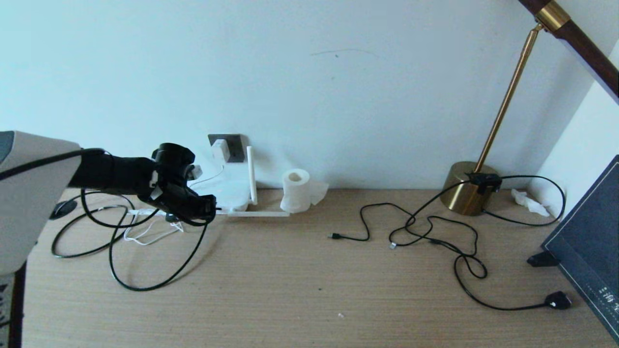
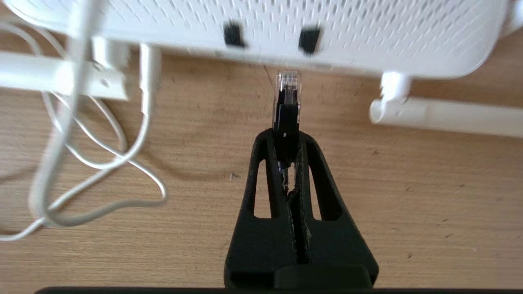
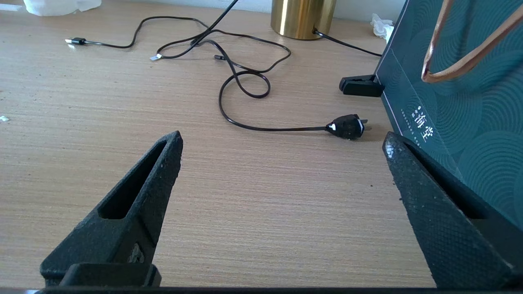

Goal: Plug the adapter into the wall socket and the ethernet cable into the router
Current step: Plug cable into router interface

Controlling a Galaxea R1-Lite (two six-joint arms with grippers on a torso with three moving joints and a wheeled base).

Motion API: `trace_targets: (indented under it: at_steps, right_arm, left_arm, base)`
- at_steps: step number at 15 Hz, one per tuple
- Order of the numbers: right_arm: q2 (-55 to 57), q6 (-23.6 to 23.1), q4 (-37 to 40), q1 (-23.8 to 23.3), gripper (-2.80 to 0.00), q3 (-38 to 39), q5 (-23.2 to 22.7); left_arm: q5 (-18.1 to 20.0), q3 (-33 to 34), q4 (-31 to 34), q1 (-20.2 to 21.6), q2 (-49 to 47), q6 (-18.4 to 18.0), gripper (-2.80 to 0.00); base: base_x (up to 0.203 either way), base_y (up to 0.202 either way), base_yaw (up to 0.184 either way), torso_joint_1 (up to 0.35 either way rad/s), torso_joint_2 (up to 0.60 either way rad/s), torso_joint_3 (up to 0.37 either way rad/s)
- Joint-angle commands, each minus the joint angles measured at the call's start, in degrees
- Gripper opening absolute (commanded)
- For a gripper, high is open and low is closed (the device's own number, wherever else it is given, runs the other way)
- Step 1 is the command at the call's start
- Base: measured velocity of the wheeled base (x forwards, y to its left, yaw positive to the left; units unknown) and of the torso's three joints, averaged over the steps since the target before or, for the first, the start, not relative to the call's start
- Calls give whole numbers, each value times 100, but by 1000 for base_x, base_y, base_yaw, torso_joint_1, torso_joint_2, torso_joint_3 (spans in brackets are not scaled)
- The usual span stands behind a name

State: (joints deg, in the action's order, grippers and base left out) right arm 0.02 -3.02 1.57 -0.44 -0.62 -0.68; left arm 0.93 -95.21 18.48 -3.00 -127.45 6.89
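Left gripper [image 2: 286,157] is clamped tight on the ethernet cable [image 2: 286,118] just behind its clear clip plug, plug sticking out past the fingertips and aimed at the router [image 2: 367,36]. Plug tip sits just short of the router's edge, not yet in; two small dark openings show on the router face above it, and the tip lines up between them, slightly nearer the right-hand one as the wrist camera shows it. So the step in hand is the cable insertion. The adapter [image 1: 220,150] already looks seated on the wall socket [image 1: 234,146], directly behind the router against the wall, its thin white cord [image 2: 102,163] looped on the table [image 1: 309,290] beside the router. Rest of the black cable trails in loops on the table in front of and to the left of the router. Next move, as I read it: small sideways correction to centre the plug on one port, keep it square, then push straight in until the clip catches. Can't tell clip orientation against the port. Risks: router sliding back towards the wall, or the plug pivoting in the grip. Right gripper [image 3: 282,196] is idle, fingers spread wide, holding nothing, over bare table far from the router, near the lamp plug [image 3: 347,126].
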Motion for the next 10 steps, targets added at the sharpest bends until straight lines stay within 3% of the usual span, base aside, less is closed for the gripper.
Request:
trace_targets:
  at_steps: [1, 10]
  right_arm:
    - [6, -5, 3, 0, 0, 1, -3]
    - [6, -5, 1, 0, 0, 1, -3]
  left_arm:
    - [4, 11, 130, 1, -54, -30, -280]
    - [11, -301, 154, -8, -253, -48, -280]
  base:
    - [0, 0, 0, 0, 0, 0]
    - [0, 0, 0, 0, 0, 0]
